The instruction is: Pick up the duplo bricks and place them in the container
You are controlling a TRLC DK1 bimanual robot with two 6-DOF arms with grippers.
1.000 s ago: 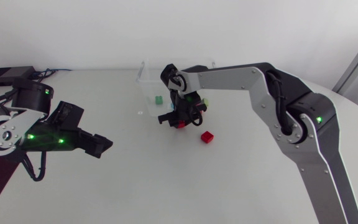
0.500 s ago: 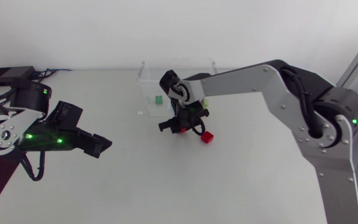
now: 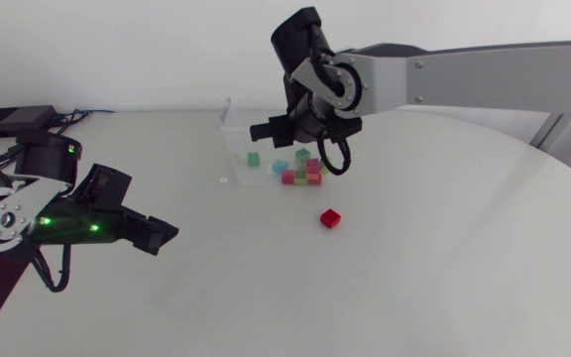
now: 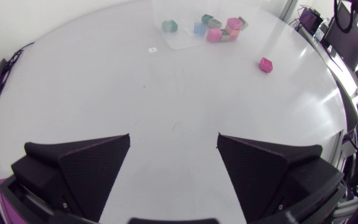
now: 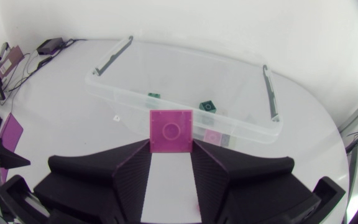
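Note:
My right gripper hangs high over the table in front of the clear plastic container. In the right wrist view this gripper is shut on a magenta duplo brick, pinched from both sides, with the container ahead and below. Inside the box lie green, blue and pink bricks. A red brick lies loose on the table in front of the box. My left gripper stands open low at the left; the left wrist view shows nothing between its fingers.
A black box with cables sits at the far left corner of the table. The round white table's edge curves along the right. A small white tag lies beside the container.
My right gripper shut on the magenta brick on the table in front of the container and rose with it. The left arm has stayed still.

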